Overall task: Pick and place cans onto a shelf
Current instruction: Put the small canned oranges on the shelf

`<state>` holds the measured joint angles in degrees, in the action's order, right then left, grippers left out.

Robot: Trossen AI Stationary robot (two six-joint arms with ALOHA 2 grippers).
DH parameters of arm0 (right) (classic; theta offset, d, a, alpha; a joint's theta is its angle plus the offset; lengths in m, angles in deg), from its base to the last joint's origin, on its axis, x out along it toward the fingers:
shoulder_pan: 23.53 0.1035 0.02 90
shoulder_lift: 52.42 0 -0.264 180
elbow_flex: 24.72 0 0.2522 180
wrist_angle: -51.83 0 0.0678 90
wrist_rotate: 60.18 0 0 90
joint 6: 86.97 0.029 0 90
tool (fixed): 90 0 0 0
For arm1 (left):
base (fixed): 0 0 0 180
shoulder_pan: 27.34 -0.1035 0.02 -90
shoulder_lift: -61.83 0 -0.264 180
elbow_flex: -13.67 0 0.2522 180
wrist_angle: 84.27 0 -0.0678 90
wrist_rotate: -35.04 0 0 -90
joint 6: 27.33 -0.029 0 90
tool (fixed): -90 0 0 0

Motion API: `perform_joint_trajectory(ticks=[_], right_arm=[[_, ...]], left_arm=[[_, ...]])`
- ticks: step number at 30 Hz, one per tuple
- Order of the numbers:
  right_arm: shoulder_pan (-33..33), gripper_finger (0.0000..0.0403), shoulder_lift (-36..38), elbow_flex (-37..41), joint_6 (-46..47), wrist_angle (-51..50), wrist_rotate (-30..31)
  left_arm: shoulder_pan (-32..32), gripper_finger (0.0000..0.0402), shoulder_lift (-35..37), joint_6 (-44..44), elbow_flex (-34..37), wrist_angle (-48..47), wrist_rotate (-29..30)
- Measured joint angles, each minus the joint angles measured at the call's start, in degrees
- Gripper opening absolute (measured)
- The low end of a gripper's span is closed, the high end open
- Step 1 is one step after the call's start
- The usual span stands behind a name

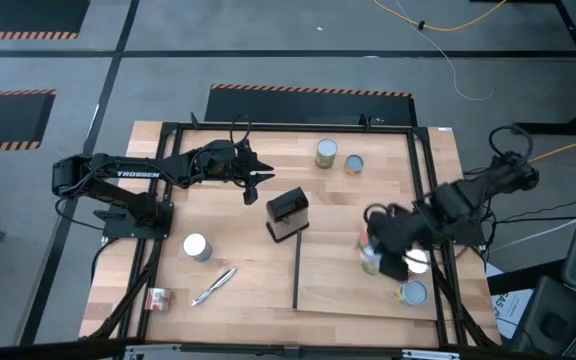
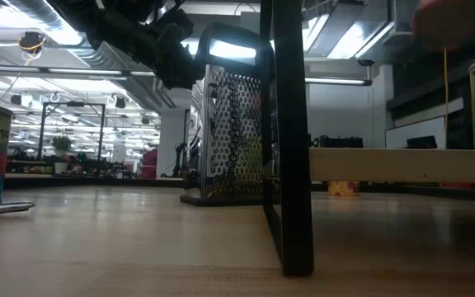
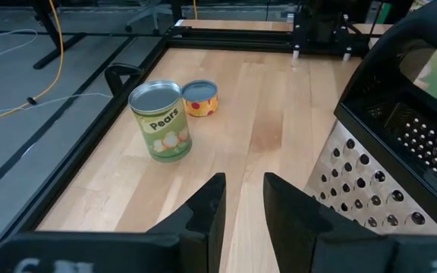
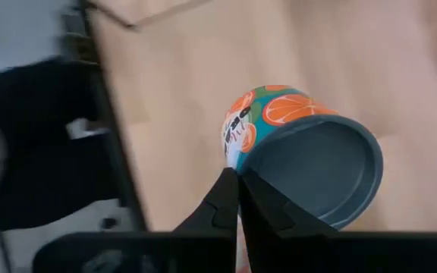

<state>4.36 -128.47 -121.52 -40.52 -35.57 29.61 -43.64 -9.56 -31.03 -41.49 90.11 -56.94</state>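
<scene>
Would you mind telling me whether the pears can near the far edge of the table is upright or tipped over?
Upright. The left wrist view shows the pears can standing on its base with its flat silver lid facing up, label readable, beside a shorter yellow can.

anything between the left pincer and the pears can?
No. In the left wrist view, only bare tabletop separates the left pincer from the pears can; the grater stands off to one side.
</scene>
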Motion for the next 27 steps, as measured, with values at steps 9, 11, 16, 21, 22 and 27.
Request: perform_joint_trajectory(ticks=[9, 11, 16, 21, 22, 27], right_arm=[[13.4, 0.0008, -3.8, 0.1, 10.6, 7.2, 0.5], [15.6, 0.0008, -5.7, 0.2, 12.1, 7.2, 0.6], [19.7, 0.0008, -11.3, 0.2, 13.3, 8.0, 0.5], [21.7, 0.001, -16.2, 0.2, 13.1, 8.0, 0.6], [21.8, 0.001, -17.0, 0.2, 13.0, 8.0, 0.6], [21.9, 0.0011, -20.9, 0.2, 9.2, 7.8, 0.8]], left_arm=[[0.0, 0.0084, 0.0, 0.0, 0.0, 0.0, 0.0], [0.0, 0.0084, 0.0, 0.0, 0.0, 0.0, 0.0], [0.0, 0.0084, 0.0, 0.1, 0.0, 0.0, 0.0], [0.0, 0.0084, 0.0, 0.2, 0.0, 0.0, 0.0], [0.0, 0.0084, 0.0, 0.2, 0.0, 0.0, 0.0], [0.0, 0.0084, 0.0, 0.4, 0.0, 0.0, 0.0]])
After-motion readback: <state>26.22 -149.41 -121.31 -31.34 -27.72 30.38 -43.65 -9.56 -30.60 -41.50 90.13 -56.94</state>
